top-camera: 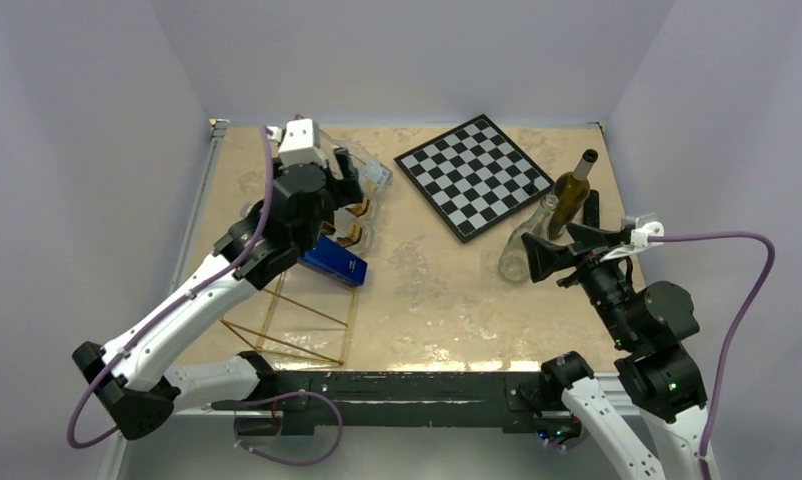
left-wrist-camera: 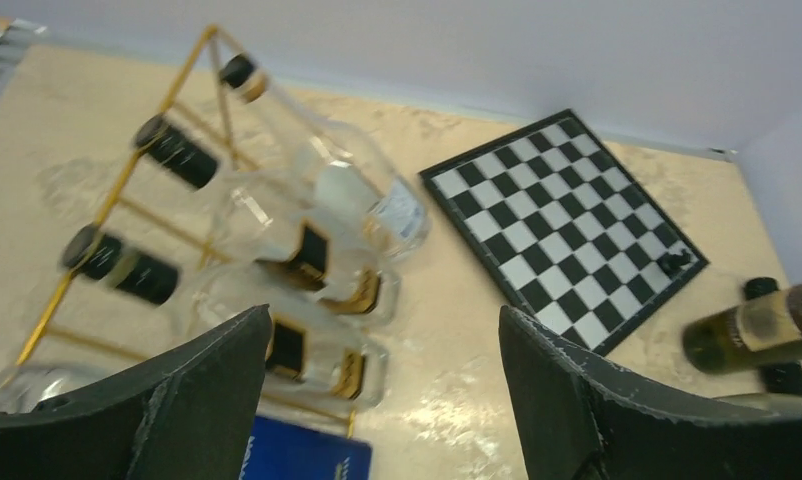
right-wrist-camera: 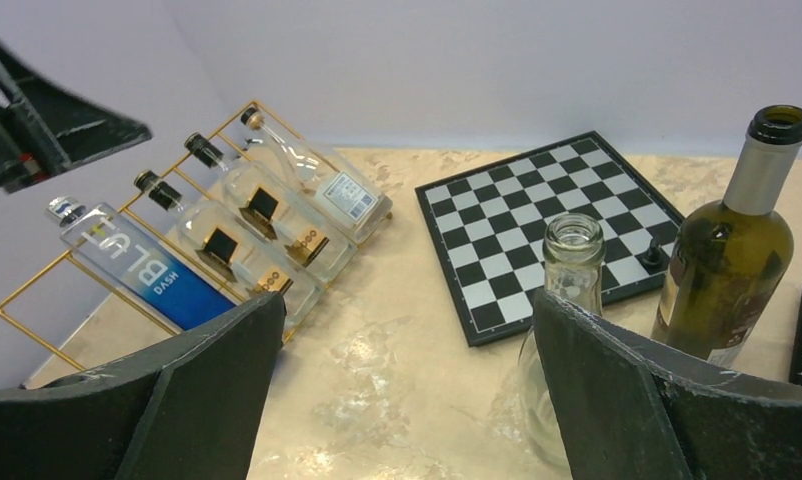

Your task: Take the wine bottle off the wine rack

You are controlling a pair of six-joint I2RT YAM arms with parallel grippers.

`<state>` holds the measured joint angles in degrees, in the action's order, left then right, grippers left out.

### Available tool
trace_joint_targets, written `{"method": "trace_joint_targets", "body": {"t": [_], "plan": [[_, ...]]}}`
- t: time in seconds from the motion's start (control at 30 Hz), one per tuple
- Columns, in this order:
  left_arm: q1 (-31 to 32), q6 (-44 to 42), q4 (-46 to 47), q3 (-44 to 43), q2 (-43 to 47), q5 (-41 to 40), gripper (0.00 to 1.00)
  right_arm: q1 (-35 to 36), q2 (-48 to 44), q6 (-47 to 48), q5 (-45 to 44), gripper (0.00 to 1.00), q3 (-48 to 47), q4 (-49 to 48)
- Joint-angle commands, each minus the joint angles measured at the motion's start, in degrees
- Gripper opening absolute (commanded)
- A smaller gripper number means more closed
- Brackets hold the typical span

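Observation:
The gold wire wine rack (top-camera: 295,322) lies at the left of the table, also in the left wrist view (left-wrist-camera: 105,205) and the right wrist view (right-wrist-camera: 32,292). Several bottles lie in its slots: three clear ones with black caps (left-wrist-camera: 277,240) and a blue-labelled one (right-wrist-camera: 149,266). My left gripper (top-camera: 355,185) hovers open and empty above the bottles' lower ends (left-wrist-camera: 385,320). My right gripper (top-camera: 559,250) is open and empty (right-wrist-camera: 407,300), next to an upright clear glass bottle (right-wrist-camera: 567,300) and an upright olive-green wine bottle (right-wrist-camera: 739,250) at the right.
A black-and-white chessboard (top-camera: 472,175) lies at the back centre, with a small black piece (right-wrist-camera: 654,255) on it. A flat black object (top-camera: 590,207) lies to the right of the green bottle. Grey walls enclose the table on three sides.

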<state>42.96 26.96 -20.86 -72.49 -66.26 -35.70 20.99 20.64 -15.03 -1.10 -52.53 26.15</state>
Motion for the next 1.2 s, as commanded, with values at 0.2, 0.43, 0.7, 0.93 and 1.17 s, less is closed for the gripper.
{"method": "trace_joint_targets", "body": {"t": [0.2,0.43,0.7,0.93,1.17], "plan": [[-9.28,24.05,-32.82,-1.94,5.29,-10.42,0.84,0.25,1.33,-2.31,2.14,0.98,-0.90,-0.85],[-9.69,36.34,-38.98,-1.45,6.96,-14.93,0.82,0.26,0.75,-2.62,2.35,0.98,-0.84,0.18],[-9.77,52.18,-54.61,-9.47,2.58,-17.66,0.82,0.28,-0.42,-3.02,2.59,0.98,-0.65,0.21],[-9.82,58.62,-63.68,-17.97,-5.84,-18.34,0.83,0.27,-0.69,-3.18,2.95,0.98,-0.64,0.29],[-10.13,66.17,-74.15,-27.80,-16.77,-17.64,0.83,0.26,-1.61,-2.78,2.79,0.98,-0.34,0.48]]}}
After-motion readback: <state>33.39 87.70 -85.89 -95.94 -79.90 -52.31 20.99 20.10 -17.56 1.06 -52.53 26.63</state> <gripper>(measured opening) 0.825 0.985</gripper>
